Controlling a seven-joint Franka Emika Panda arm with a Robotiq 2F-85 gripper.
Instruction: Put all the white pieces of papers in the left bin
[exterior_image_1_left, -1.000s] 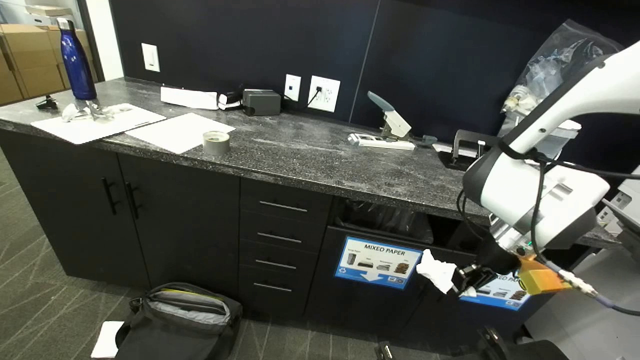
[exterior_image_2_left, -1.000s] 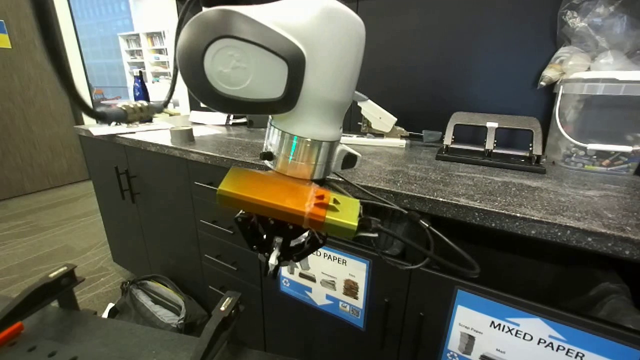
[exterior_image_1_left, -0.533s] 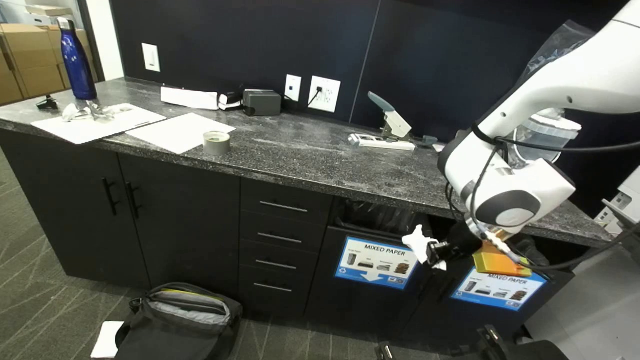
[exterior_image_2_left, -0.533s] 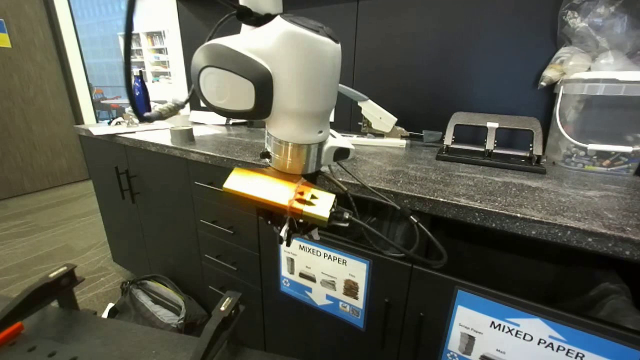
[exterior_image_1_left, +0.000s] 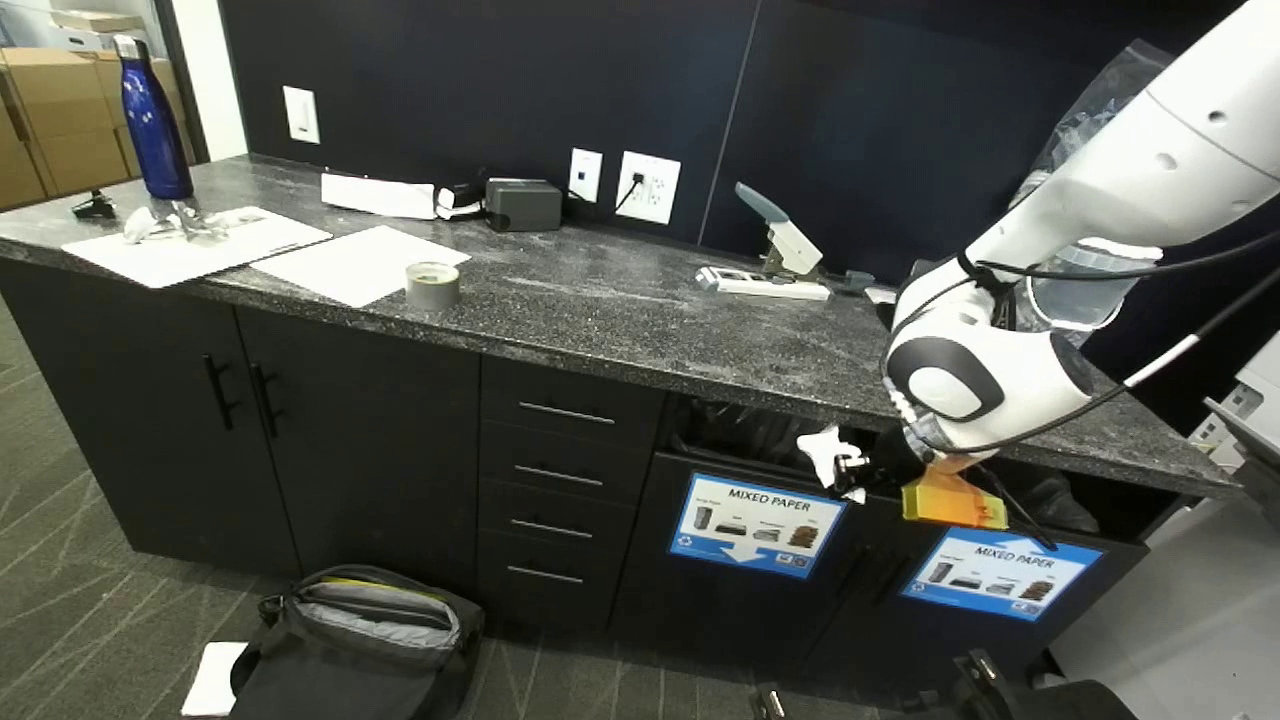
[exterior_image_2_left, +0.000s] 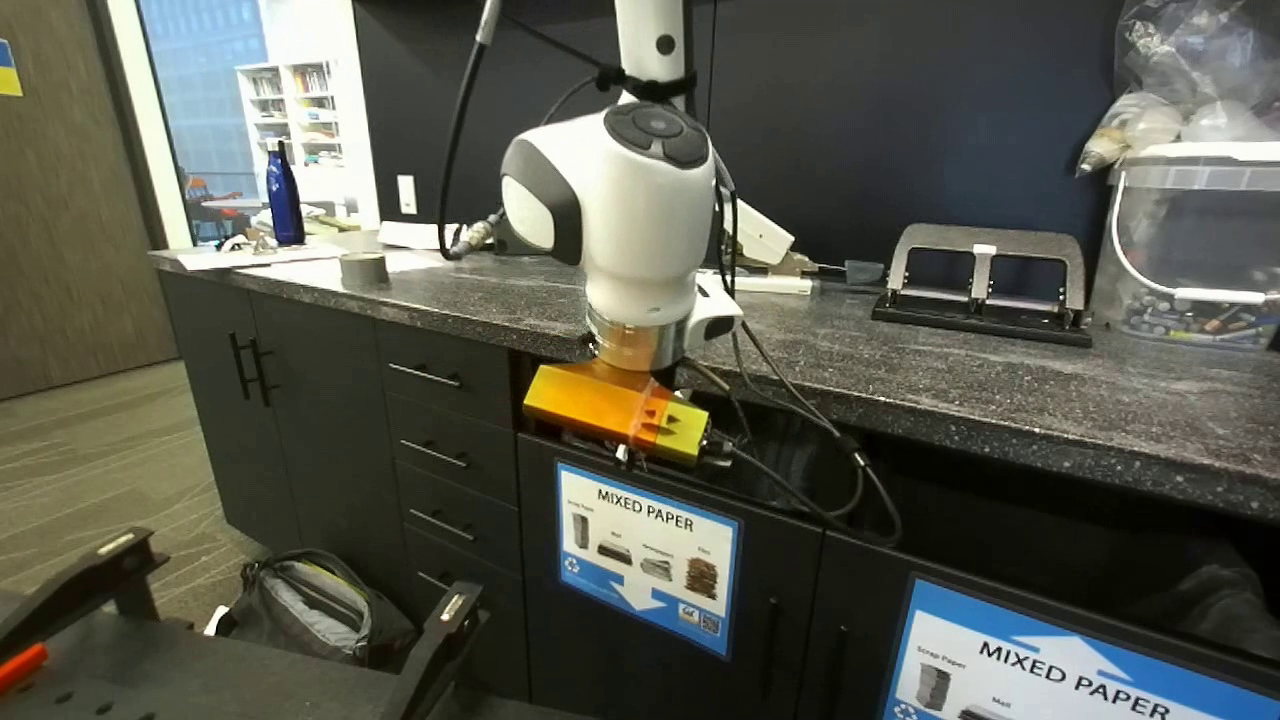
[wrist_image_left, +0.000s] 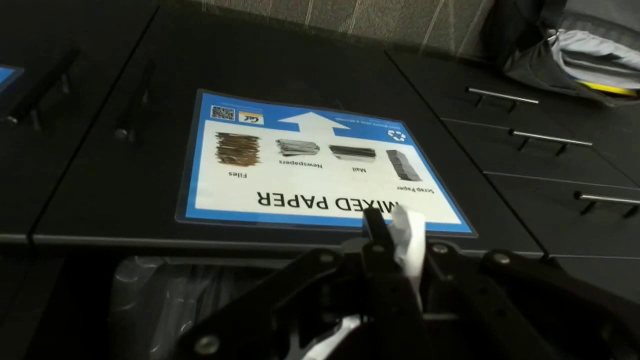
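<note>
Fingers (wrist_image_left: 381, 265) pressed together on a crumpled white scrap (wrist_image_left: 411, 240), my gripper (exterior_image_1_left: 846, 475) pinches it so that most of it sticks out past the tips. The wrist view shows it standing between them, with another white bit (wrist_image_left: 334, 339) lower down, partly hidden by my linkage. Just beyond is the left bin (exterior_image_1_left: 700, 610): in an exterior view the scrap shows against the bin's top edge, near the upper corner of its blue-framed sign (exterior_image_1_left: 755, 525). Whether it is above the opening or in front of it, I cannot tell. Compared with a second ago I am slightly lower and closer to that top edge, the scrap pinched as before, and the sign, partly behind my fingers in an exterior view then, shows uncovered. Farther off on the counter (exterior_image_1_left: 600, 310), a tape roll (exterior_image_1_left: 433, 287) stands where it did, and pale crumpled bits (exterior_image_1_left: 165, 225) lie near the foot of the blue bottle (exterior_image_1_left: 153, 120), also unmoved
</note>
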